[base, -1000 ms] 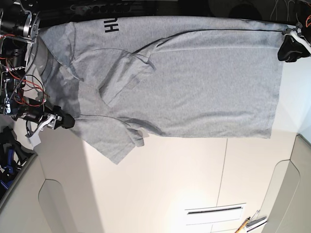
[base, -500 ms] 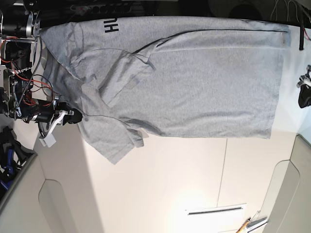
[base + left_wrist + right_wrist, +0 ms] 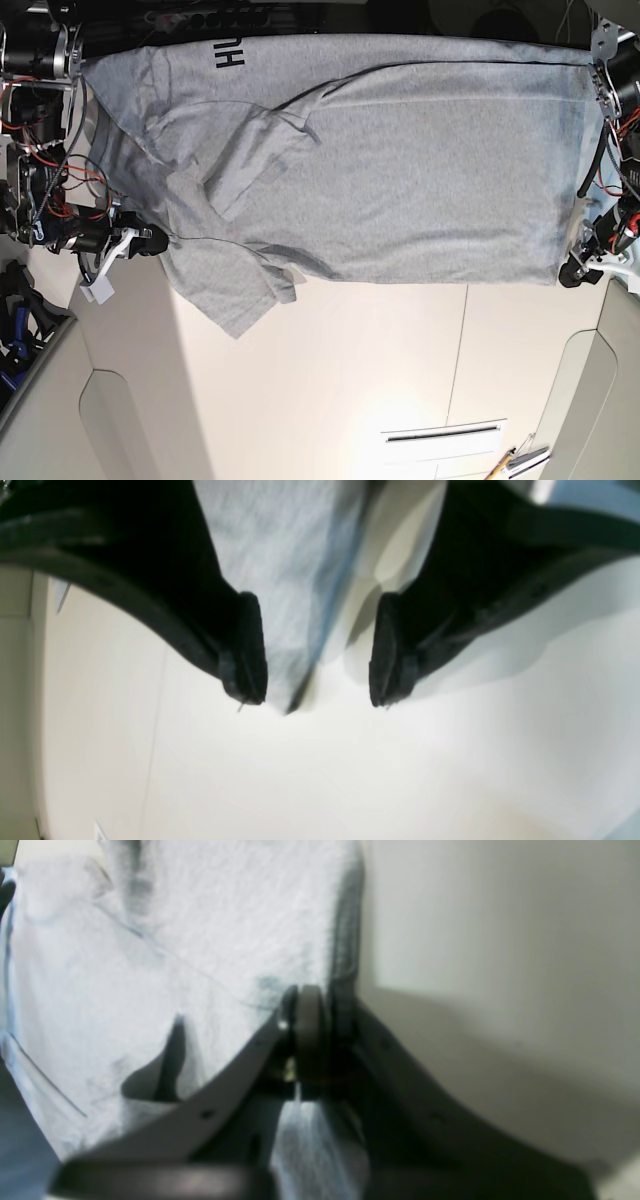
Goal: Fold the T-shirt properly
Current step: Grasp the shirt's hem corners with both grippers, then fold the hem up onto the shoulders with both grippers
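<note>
Right hand (image 3: 312,1010) pinches the T-shirt (image 3: 400,160) edge; left hand (image 3: 315,655) gapes wide at the hem corner.

In the base view the grey shirt lies spread across the upper frame on the cream counter (image 3: 330,380), right hand at its left edge, left hand at its lower right corner, touching nothing.

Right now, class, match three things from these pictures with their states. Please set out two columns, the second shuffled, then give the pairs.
Things:
1. left claw
2. right claw
3. T-shirt

States:
A. spread out on the table, black lettering showing at one edge
B. open, at the shirt's corner
C. shut on the shirt's edge

Pairs: 1-B, 2-C, 3-A
</note>
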`<control>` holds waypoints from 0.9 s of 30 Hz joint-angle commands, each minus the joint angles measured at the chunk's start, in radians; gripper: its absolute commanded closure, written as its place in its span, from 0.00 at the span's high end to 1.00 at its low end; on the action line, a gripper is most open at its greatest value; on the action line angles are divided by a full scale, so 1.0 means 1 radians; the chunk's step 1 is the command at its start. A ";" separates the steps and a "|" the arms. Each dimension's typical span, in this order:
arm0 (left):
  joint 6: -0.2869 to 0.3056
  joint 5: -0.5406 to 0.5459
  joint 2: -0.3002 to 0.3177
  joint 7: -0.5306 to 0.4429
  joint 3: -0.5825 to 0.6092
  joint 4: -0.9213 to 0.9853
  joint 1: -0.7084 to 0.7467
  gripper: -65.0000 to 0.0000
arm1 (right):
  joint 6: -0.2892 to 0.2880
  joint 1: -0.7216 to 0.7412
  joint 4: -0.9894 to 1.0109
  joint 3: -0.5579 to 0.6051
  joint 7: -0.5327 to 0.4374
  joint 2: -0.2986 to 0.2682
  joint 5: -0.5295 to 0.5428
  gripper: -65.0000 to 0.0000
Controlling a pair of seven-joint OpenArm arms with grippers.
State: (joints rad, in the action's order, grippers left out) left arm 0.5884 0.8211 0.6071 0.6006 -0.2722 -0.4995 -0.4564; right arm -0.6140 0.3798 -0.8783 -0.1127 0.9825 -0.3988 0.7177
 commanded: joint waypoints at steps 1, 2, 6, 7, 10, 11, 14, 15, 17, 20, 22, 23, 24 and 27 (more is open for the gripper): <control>-0.001 -0.035 0.006 0.000 0.022 0.006 -0.038 0.56 | 0.015 0.005 -0.001 0.003 0.035 -0.013 -0.055 0.00; -0.001 -0.066 -0.006 -0.008 0.045 0.011 -0.051 0.56 | 0.015 0.005 -0.001 0.003 0.035 -0.014 -0.056 0.00; -0.001 -0.109 -0.041 -0.016 0.114 0.011 -0.073 0.56 | 0.015 0.005 -0.001 0.003 0.035 -0.014 -0.056 0.00; -0.001 -0.109 -0.045 -0.027 0.124 0.010 -0.076 0.54 | 0.015 0.005 -0.001 0.003 0.035 -0.014 -0.056 0.00; -0.001 -0.109 -0.043 -0.053 0.128 0.010 -0.075 0.18 | 0.015 0.005 -0.001 0.003 0.035 -0.014 -0.056 0.00; -0.001 -0.108 -0.041 -0.061 0.127 0.010 -0.075 0.05 | 0.015 0.005 -0.001 0.003 0.035 -0.014 -0.056 0.00; -0.001 -0.108 -0.035 -0.063 0.127 -0.005 -0.075 0.00 | 0.016 0.005 -0.010 0.002 0.035 -0.014 -0.055 0.00; 0.000 -0.107 -0.032 -0.063 0.127 -0.015 -0.074 0.00 | 0.016 0.005 -0.024 0.000 0.035 -0.014 -0.052 0.00; 0.027 -0.096 -0.021 -0.062 0.127 -0.045 -0.072 0.00 | 0.016 0.005 -0.074 -0.014 0.035 -0.014 -0.039 0.00; 0.060 -0.047 0.005 -0.051 0.127 -0.114 -0.056 0.00 | 0.016 0.005 -0.187 -0.060 0.050 -0.014 -0.037 0.00; 0.060 -0.018 0.022 -0.025 0.127 -0.172 -0.043 0.00 | 0.016 0.005 -0.258 -0.094 0.077 -0.013 -0.037 0.00; 0.060 -0.004 0.028 -0.002 0.126 -0.200 -0.037 0.00 | 0.017 0.004 -0.289 -0.107 0.093 -0.014 -0.037 0.00; 0.061 0.011 0.034 0.027 0.123 -0.227 -0.029 0.00 | 0.020 0.004 -0.315 -0.120 0.113 -0.014 -0.037 0.00; 0.108 0.074 0.043 0.129 0.085 -0.314 0.015 0.00 | 0.023 -0.030 -0.394 -0.150 0.129 -0.014 -0.036 0.00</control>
State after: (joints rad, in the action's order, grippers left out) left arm 0.6857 0.8879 0.6235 0.7486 -0.1795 -0.8021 -0.4248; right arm -0.5873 0.3374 -1.2613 -0.2546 1.1164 -0.3958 0.6697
